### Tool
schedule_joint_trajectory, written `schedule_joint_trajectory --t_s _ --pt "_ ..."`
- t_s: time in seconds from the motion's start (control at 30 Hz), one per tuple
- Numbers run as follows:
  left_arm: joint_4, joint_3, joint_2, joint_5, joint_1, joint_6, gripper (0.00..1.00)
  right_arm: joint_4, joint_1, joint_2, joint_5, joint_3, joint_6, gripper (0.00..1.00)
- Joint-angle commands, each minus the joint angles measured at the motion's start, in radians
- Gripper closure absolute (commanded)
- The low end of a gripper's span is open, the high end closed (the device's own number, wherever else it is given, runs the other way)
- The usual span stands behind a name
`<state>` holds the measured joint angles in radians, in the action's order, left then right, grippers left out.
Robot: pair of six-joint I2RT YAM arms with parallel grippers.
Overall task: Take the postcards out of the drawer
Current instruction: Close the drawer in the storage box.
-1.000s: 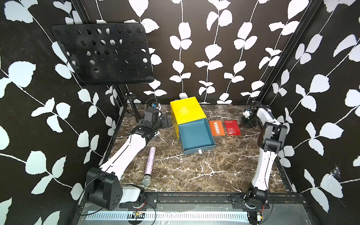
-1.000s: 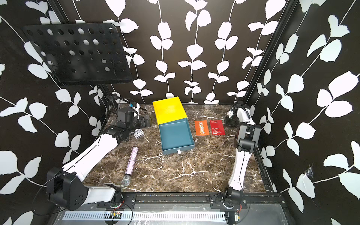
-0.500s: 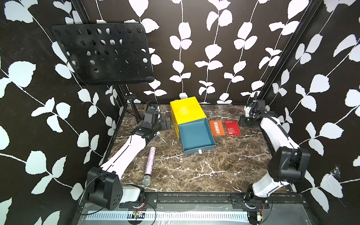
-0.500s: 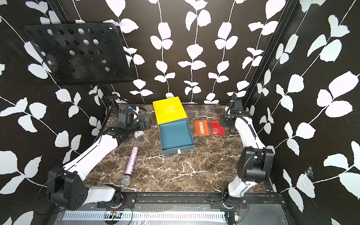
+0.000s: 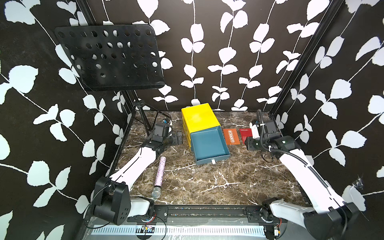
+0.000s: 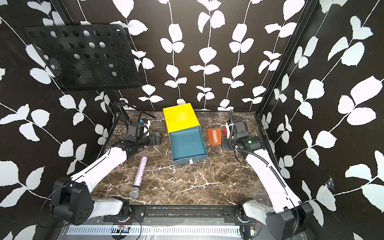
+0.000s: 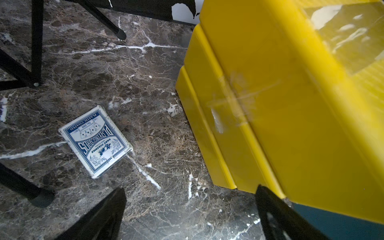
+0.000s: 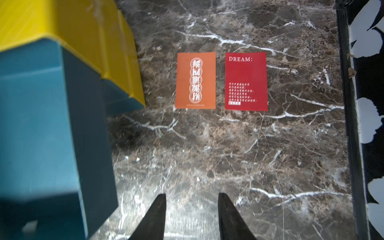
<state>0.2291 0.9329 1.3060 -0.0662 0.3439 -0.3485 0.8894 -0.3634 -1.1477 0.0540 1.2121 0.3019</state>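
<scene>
Two postcards lie flat on the marble to the right of the drawer: an orange one [image 5: 231,136] [image 6: 214,136] [image 8: 195,80] and a red one [image 5: 245,133] [image 8: 245,81] headed "DREAM:". The teal drawer [image 5: 207,145] [image 6: 187,143] stands pulled out of the yellow cabinet [image 5: 198,115], and only its bare teal floor shows. My right gripper [image 5: 249,143] [image 8: 192,196] hovers just in front of the red card, open, with nothing between its fingers. My left gripper [image 5: 178,138] [image 7: 191,190] is wide open at the cabinet's left side, one finger close to the yellow wall.
A blue-and-white playing-card box [image 7: 95,141] lies left of the cabinet, near the black tripod legs [image 7: 35,41]. A glittery microphone [image 5: 159,176] lies at the front left. A perforated black music stand [image 5: 108,58] hangs over the back left corner.
The right arm has unfolded and lowered, and its gripper has moved from beside the cards to just in front of the red one, its jaws widening slightly. The left arm has barely moved.
</scene>
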Motion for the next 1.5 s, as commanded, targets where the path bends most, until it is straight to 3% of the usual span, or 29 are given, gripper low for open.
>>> schedule_joint_trajectory --t_s 0.0,0.13,0.33,0.6,0.8,1.13,1.47 --pt "-0.038 -0.026 -0.055 -0.020 -0.007 0.002 0.01 0.111 -0.073 0.058 0.089 -0.023 0.079 0.58" --pt "-0.053 -0.030 -0.055 -0.033 -0.007 -0.004 0.01 0.094 -0.202 0.127 0.056 -0.081 0.162 0.58" --pt "-0.056 -0.026 -0.058 -0.033 -0.006 -0.003 0.01 -0.111 -0.401 0.166 -0.025 -0.216 0.259 0.55" --pt "-0.044 -0.022 -0.051 -0.014 -0.007 0.006 0.01 -0.326 -0.607 0.085 -0.012 -0.273 0.337 0.53" --pt "-0.033 -0.019 -0.056 -0.004 -0.006 0.013 0.01 -0.450 -0.664 0.040 0.018 -0.305 0.388 0.53" --pt "-0.031 -0.014 -0.055 0.011 -0.006 0.016 0.01 -0.527 -0.669 0.036 0.129 -0.354 0.410 0.54" --pt "-0.022 -0.011 -0.063 0.024 -0.006 0.024 0.01 -0.616 -0.669 -0.018 0.124 -0.380 0.421 0.68"
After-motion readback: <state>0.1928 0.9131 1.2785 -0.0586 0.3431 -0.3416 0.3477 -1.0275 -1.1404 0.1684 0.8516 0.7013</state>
